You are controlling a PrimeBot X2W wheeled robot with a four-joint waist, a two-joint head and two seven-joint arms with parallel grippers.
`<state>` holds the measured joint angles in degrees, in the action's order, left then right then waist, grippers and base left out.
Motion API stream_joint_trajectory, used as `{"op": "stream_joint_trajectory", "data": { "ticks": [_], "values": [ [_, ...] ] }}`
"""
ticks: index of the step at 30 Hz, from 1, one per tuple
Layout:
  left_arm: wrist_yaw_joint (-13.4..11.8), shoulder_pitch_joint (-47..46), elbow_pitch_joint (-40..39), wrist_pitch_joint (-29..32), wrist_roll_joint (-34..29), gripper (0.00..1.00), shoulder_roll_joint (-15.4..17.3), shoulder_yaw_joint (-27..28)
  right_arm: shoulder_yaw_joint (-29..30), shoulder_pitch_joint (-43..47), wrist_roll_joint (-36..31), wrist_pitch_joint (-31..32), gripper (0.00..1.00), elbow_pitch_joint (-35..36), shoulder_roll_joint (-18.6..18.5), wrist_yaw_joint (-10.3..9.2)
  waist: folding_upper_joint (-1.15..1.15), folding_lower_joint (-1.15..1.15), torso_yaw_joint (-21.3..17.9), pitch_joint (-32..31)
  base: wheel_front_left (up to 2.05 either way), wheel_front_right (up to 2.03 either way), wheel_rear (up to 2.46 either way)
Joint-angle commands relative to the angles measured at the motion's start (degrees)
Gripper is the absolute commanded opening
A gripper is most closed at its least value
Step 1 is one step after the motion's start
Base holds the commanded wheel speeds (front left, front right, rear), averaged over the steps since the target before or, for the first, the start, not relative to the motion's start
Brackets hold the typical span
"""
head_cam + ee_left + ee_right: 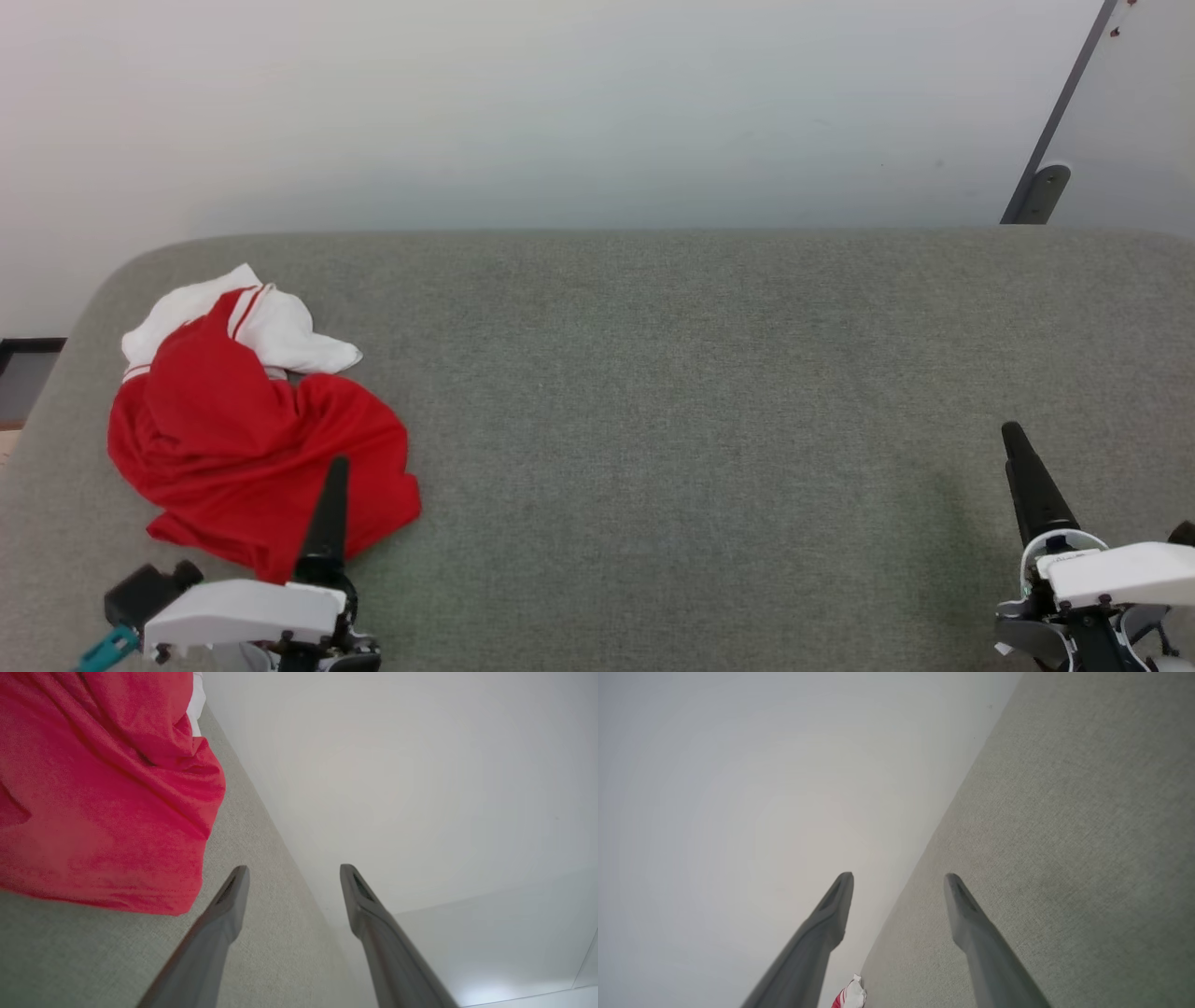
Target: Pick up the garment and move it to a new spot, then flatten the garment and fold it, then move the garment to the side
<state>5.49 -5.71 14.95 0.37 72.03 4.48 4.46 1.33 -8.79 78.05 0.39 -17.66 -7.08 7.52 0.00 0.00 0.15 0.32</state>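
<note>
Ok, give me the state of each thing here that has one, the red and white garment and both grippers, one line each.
Garment: crumpled in a heap, unfolded, lying at the left end of the grey surface, not gripped.
Left gripper: open, empty, beside the garment's near edge.
Right gripper: open, empty, over bare surface far from the garment.

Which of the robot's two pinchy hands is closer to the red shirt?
The left gripper: it sits right beside the crumpled red soft-knit T-shirt with white sleeves. The right gripper is far across the grey fabric surface.
</note>
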Motion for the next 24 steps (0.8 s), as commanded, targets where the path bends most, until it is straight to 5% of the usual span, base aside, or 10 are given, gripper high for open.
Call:
{"op": "stream_joint_trajectory", "data": {
  "ticks": [1, 24],
  "values": [
    [-0.4, -1.6, -1.4, -0.7, -3.5, 1.0, 0.7, -0.2, -0.8, -2.1, -2.9, -0.7, 1.0, 0.8, -1.1, -0.01, 0.0, 0.0, 0.0, 0.0, 0.0, 0.0, 0.0],
    [-5.9, -1.4, -3.0, -5.3, -30.7, 1.0, 4.6, -6.0, -3.5, -4.7, -32.6, -5.3, 1.0, -0.4, -2.7, -0.02, 0.0, 0.0, -0.3, 0.1, 0.0, 0.0, 0.0]
  ]
}}
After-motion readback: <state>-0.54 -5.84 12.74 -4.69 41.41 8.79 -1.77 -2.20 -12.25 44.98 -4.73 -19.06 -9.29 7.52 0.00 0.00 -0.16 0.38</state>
